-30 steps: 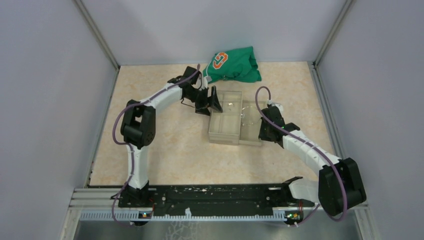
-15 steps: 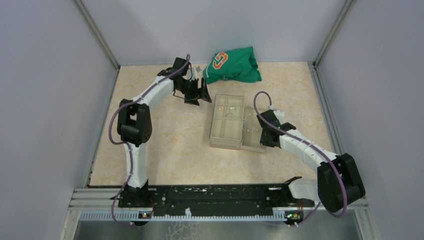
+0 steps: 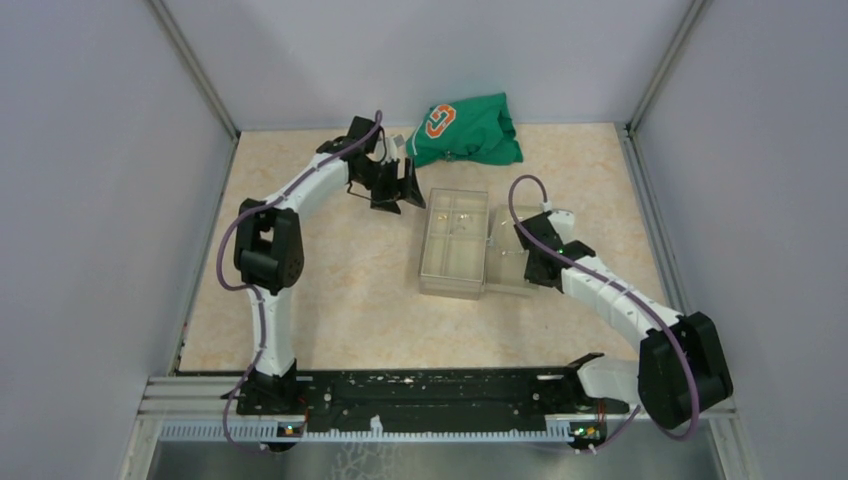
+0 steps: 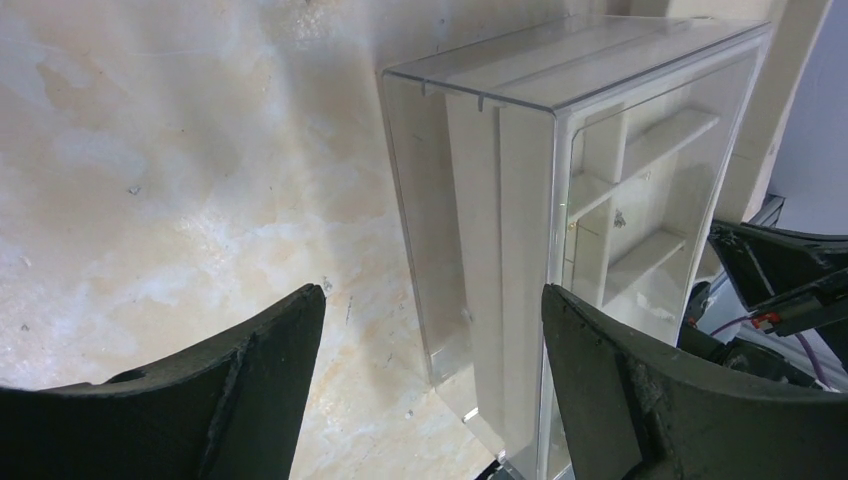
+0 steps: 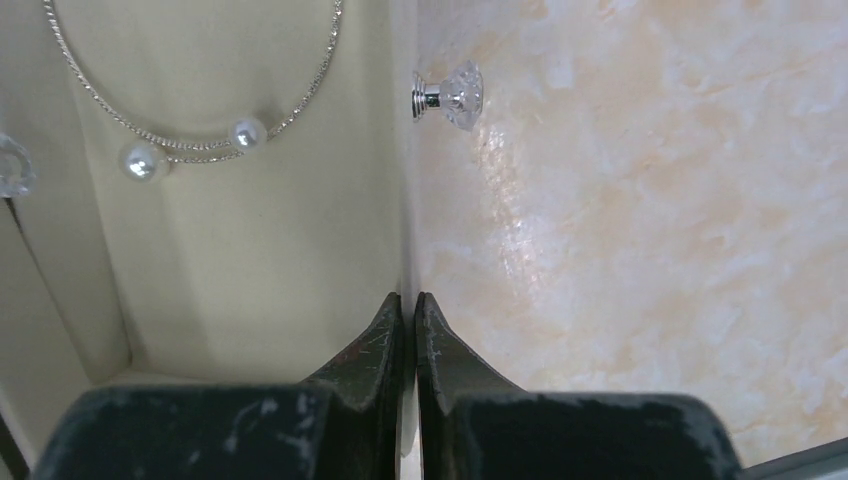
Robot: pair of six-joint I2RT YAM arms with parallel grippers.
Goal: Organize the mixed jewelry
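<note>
A clear compartmented box (image 3: 455, 245) lies mid-table with its cream drawer (image 3: 512, 268) slid out to the right. In the drawer lies a thin silvery hoop with two pearls (image 5: 190, 140). Tiny silvery bits (image 3: 462, 215) sit in the box's compartments, and one (image 4: 620, 218) shows through the clear wall. My right gripper (image 5: 408, 300) is shut on the drawer's thin front wall (image 5: 405, 200), below its crystal knob (image 5: 450, 93). My left gripper (image 4: 432, 292) stands wide open and holds nothing, just off the box's far left corner (image 3: 400, 185).
A green cloth with an orange logo (image 3: 468, 128) lies bunched at the back, just beyond the left gripper. Grey walls with metal rails (image 3: 200, 75) enclose the table on three sides. The arms' base rail (image 3: 430, 395) runs along the near edge.
My left gripper has drawn back from the box's left side toward the far left, still open. The box and drawer shifted slightly. The right gripper stays shut at the drawer.
</note>
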